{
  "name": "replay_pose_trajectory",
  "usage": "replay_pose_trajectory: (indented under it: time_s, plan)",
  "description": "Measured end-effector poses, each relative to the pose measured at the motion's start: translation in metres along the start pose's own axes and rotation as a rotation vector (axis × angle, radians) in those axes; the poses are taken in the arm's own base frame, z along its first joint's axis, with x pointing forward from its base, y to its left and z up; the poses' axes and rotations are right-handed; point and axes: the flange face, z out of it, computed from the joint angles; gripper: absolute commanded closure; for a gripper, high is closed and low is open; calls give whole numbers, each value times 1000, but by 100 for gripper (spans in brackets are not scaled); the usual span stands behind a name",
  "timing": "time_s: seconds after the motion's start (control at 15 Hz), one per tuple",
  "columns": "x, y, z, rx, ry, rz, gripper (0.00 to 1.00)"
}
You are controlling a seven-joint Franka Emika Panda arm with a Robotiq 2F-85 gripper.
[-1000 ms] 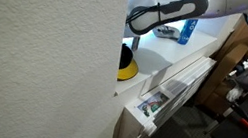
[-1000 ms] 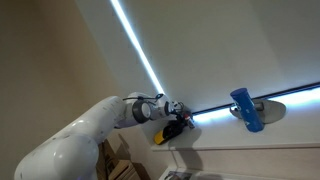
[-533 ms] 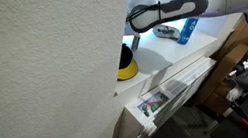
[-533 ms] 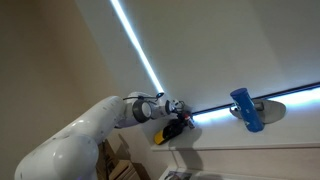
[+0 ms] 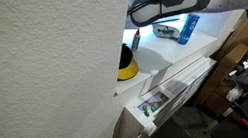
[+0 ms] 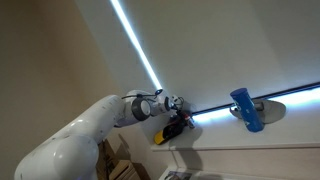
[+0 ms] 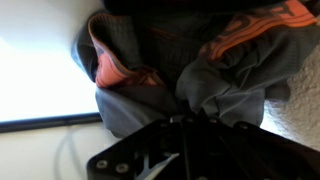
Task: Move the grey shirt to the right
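Arm (image 5: 179, 2): smooth white rounded shells (duller under dim light).
Wrist joint (image 6: 160, 104): dark bands just behind the tool.
Gripper (image 7: 186, 118): black, angular, matte housing.

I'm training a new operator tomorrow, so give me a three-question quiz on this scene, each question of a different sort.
1. True or false: in the wrist view, the grey shirt has orange trim.
2. In an exterior view, the item standing on the white top is: A red, B blue, C green.
3. Fill in: the round thing below the arm is mostly ____.
Key: 1 true; 2 B; 3 yellow.
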Motion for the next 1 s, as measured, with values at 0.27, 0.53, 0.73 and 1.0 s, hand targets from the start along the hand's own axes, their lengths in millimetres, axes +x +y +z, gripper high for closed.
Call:
replay_pose_trajectory:
  time_s: [0.27,0.53,0.73,1.0]
  plan:
    - [54,-23,-60,13,107,-17,99]
    - [112,-46,-141,5,231,-16,99]
    - [145,-52,-195,-31,322,-3,99]
    - [178,-45,-254,-110,457,42,99]
